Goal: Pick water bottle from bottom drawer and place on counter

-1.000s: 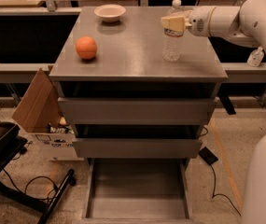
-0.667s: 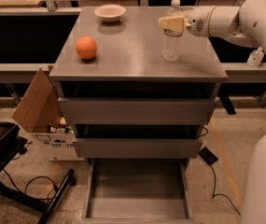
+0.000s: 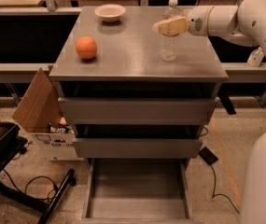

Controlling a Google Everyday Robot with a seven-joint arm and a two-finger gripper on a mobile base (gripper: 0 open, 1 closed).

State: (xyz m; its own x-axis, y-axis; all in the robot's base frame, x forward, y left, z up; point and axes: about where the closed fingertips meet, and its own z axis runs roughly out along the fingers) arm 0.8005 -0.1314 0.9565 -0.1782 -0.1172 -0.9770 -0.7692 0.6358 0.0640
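Observation:
The water bottle [image 3: 169, 48] is upright at the right front of the counter [image 3: 132, 59], with its white cap above the gripper. I cannot tell whether its base touches the counter. My gripper [image 3: 164, 27] reaches in from the right on the white arm [image 3: 230, 20] and is open around the bottle's upper body. The bottom drawer [image 3: 137, 209] is pulled open at floor level and holds nothing.
An orange ball [image 3: 86, 47] sits at the counter's left. A white bowl [image 3: 110, 12] is at the back. The two upper drawers [image 3: 137, 111] are slightly open. A cardboard box [image 3: 37, 101] leans on the cabinet's left. Cables lie on the floor.
The gripper and the bottle have shifted slightly to the left together over the counter. Nothing else has moved.

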